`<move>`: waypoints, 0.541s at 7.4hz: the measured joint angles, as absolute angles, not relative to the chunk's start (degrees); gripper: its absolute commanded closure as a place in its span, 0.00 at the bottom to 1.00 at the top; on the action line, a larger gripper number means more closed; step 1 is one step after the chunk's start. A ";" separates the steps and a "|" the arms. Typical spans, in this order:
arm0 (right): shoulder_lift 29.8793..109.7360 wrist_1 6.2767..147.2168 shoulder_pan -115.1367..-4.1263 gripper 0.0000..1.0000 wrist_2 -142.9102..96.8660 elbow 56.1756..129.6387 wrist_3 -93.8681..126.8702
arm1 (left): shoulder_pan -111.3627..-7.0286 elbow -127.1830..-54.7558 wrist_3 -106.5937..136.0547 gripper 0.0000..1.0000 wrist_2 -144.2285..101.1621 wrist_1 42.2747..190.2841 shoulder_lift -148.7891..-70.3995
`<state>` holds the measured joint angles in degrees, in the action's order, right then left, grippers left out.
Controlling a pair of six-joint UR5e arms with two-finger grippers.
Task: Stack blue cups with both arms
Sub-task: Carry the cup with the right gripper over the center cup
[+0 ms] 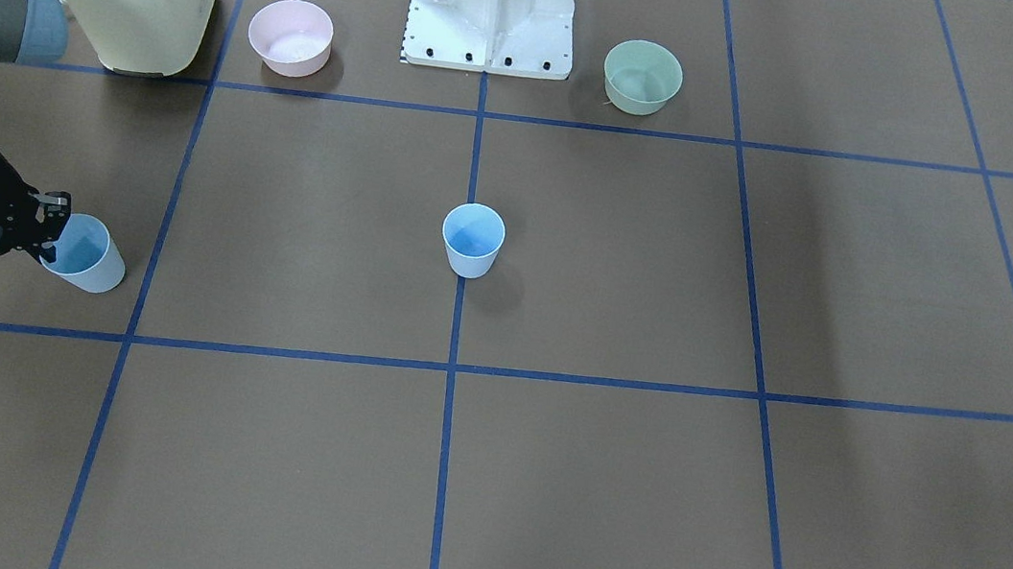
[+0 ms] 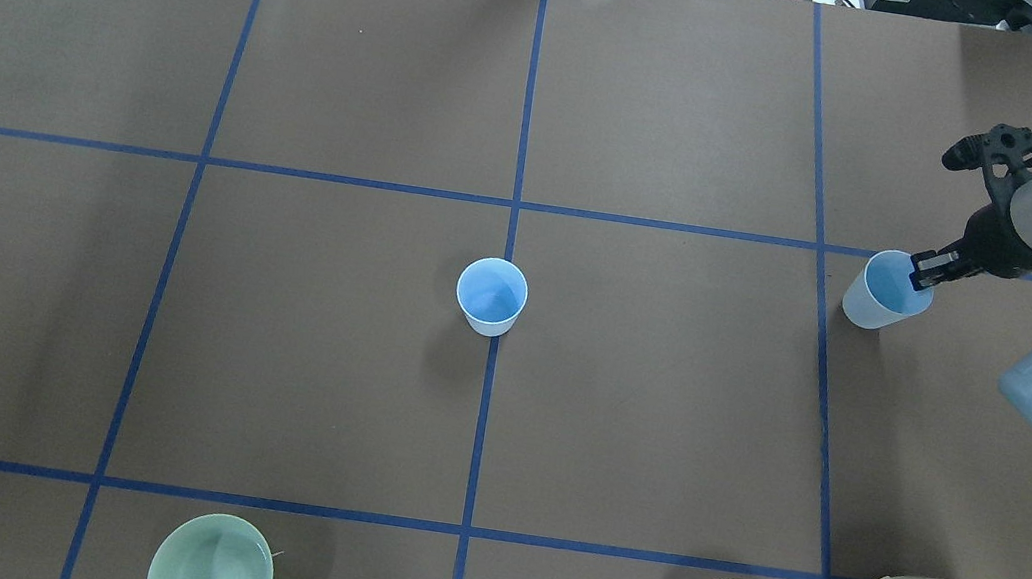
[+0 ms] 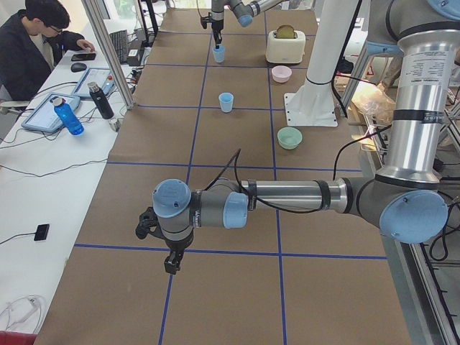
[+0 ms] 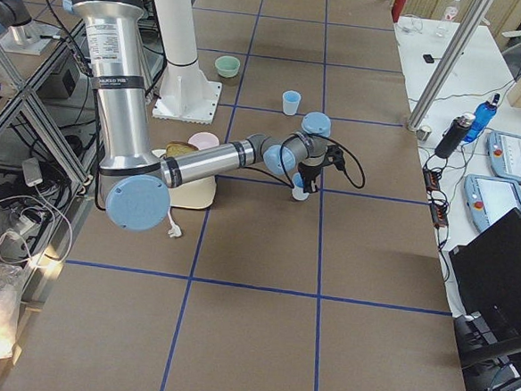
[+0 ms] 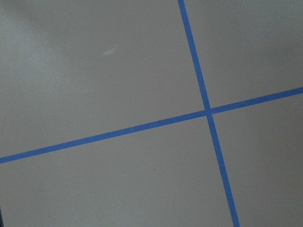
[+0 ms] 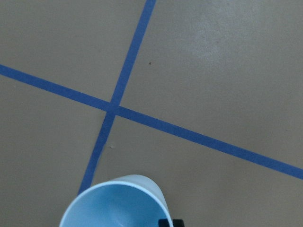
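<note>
Right claw [image 2: 922, 277] tight on blue cup [image 2: 879, 300] rim; left claw [image 3: 171, 265] downward

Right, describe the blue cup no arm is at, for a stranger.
From the white base pedestal, follow the blue tape line down the table's middle; the free blue cup stands on it. It is narrower than the pink bowl and green bowl, and the other blue cup has the right gripper at its rim.
</note>
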<state>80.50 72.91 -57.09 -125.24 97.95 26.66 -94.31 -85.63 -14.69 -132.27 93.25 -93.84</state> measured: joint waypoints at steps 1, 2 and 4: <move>80.24 73.19 -58.46 1.00 -127.45 99.51 27.01 | -94.31 -85.51 -14.61 0.02 -132.27 93.23 -93.81; 79.14 73.29 -59.52 1.00 -129.64 101.07 30.49 | -94.32 -85.50 -13.90 0.02 -132.29 93.20 -93.74; 72.72 73.32 -57.86 1.00 -131.14 104.10 49.54 | -94.38 -86.22 -8.51 0.02 -134.00 93.22 -93.20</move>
